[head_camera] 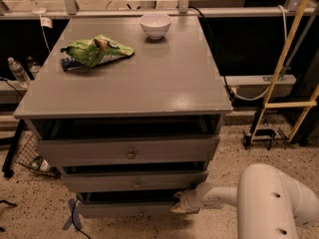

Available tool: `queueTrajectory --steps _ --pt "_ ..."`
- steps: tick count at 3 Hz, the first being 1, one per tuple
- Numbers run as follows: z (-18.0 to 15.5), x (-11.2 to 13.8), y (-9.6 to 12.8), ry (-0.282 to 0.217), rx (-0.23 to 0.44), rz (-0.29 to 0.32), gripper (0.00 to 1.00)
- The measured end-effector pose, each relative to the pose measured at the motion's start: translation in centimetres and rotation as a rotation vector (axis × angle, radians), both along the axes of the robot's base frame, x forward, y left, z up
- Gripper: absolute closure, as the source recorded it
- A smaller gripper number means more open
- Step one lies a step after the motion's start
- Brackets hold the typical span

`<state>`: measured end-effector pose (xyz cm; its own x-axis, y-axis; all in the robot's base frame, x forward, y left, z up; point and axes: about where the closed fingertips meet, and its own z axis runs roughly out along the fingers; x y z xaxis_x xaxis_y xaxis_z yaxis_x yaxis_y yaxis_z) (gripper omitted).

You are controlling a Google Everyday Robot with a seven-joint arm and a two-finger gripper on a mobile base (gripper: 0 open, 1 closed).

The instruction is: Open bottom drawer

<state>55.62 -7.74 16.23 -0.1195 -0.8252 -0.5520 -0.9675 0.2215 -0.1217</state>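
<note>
A grey cabinet [129, 78] stands in the middle of the camera view with three drawers. The bottom drawer [124, 209] is the lowest one, pulled out a little, with a dark gap above its narrow front. Its knob shows faintly. My gripper [182, 203] is at the right end of the bottom drawer's front, touching its upper right corner. My white arm [269, 203] reaches in from the lower right. The middle drawer [134, 181] and top drawer [130, 151] also stand a little open.
A green chip bag [94, 50] and a white bowl [155, 24] lie on the cabinet top. A water bottle [18, 71] stands at the left. A yellow frame [284, 83] and a dolly stand at the right. The floor is speckled.
</note>
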Motion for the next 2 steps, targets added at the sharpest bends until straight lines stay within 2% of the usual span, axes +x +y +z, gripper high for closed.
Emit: queueTrajectory --steps 2 --pt "0.00 -0.01 -0.01 0.000 0.000 0.000 1.00"
